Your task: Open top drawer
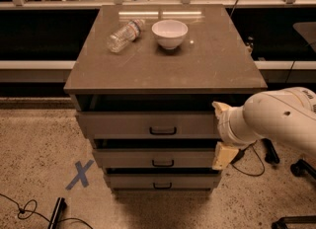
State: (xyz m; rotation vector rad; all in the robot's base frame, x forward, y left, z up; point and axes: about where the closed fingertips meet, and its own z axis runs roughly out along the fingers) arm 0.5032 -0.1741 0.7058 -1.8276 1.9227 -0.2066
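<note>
The top drawer (123,123) is the tallest grey-taupe front of three, just under the cabinet top. Its small black handle (163,131) sits at the centre. The drawer stands slightly out, with a dark gap above its front. My gripper (221,132) is on the white arm coming in from the right, at the right end of the top drawer's front. One cream finger (220,108) is near the drawer's upper right corner, the other by the middle drawer's right end. The fingers stand wide apart and hold nothing. The gripper is well to the right of the handle.
A middle drawer (123,158) and a bottom drawer (128,179) sit below. A plastic bottle (124,34) lies on the cabinet top (212,60) beside a white bowl (170,33). A blue tape X (80,173) and cables mark the floor; chair legs stand at the right.
</note>
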